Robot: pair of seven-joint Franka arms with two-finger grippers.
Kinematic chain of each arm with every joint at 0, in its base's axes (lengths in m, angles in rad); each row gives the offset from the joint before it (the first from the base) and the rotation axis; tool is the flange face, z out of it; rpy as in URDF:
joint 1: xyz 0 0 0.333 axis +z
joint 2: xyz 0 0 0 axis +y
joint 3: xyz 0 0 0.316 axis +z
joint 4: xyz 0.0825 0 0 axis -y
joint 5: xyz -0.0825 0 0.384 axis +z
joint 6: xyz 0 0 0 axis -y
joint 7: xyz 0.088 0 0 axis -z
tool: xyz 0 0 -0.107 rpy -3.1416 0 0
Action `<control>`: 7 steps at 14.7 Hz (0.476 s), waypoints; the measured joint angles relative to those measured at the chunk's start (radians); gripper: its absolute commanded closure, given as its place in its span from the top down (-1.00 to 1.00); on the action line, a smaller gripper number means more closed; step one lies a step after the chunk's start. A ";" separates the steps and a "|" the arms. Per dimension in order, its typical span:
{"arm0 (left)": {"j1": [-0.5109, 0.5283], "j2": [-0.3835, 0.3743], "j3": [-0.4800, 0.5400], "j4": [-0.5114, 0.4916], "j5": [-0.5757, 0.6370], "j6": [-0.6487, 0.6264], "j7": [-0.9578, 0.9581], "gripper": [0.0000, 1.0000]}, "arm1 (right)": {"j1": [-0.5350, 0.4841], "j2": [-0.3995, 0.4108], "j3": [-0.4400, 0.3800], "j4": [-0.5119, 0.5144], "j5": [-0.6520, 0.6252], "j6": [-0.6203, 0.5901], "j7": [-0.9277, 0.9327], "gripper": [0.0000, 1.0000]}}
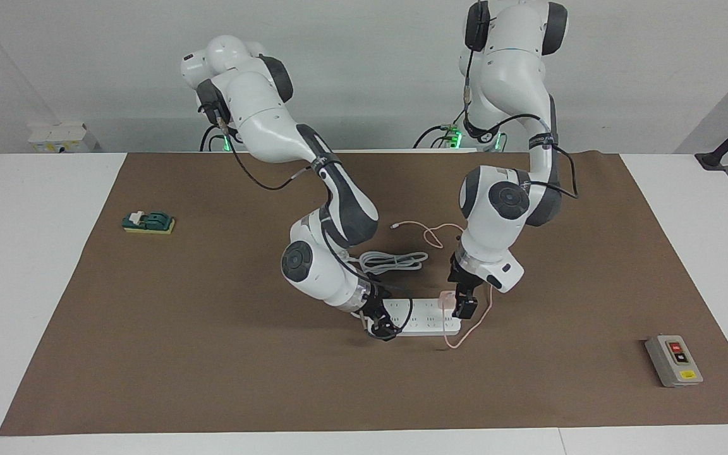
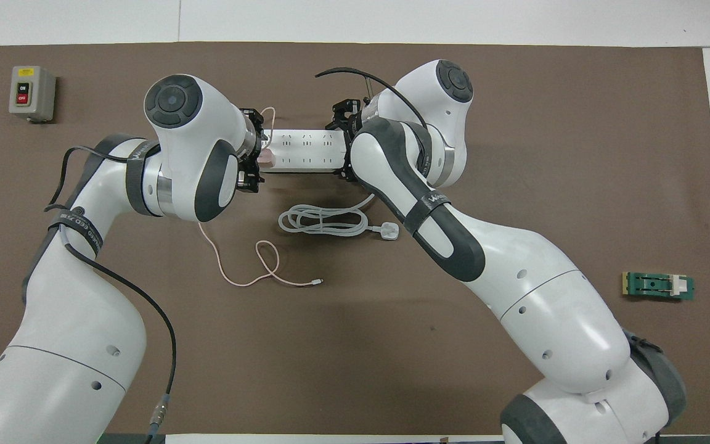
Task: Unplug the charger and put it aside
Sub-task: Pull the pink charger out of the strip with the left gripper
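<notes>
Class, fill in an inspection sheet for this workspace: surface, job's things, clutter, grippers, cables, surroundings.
Surface: brown mat over a white table.
Job's things: pink charger plugged into the power strip.
Clutter: grey switch box; green block.
Grippers: left gripper at the charger; right gripper at the strip's other end.
Cables: thin pink cable; coiled white cord.
Surroundings: white wall; small white box and dark stands beyond the table.

Pale-pink charger (image 1: 445,297) plugged upright in strip end, cable trailing.
</notes>
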 measured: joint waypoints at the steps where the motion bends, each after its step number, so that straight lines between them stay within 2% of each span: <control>1: -0.002 0.001 0.000 -0.003 0.000 0.005 0.000 -0.70 | 0.000 0.000 0.000 0.000 0.001 0.001 0.001 0.64; 2: -0.005 0.002 0.002 -0.005 0.000 0.006 0.000 -1.00 | 0.000 0.000 0.000 0.000 0.001 0.001 0.005 0.31; 3: -0.006 0.002 0.003 -0.005 0.000 0.010 0.000 -1.00 | 0.000 0.000 0.000 0.000 0.001 0.001 0.005 0.24; 7: -0.007 0.002 0.004 -0.005 0.000 0.018 -0.003 -1.00 | 0.000 0.000 0.000 0.000 0.001 0.001 0.005 0.24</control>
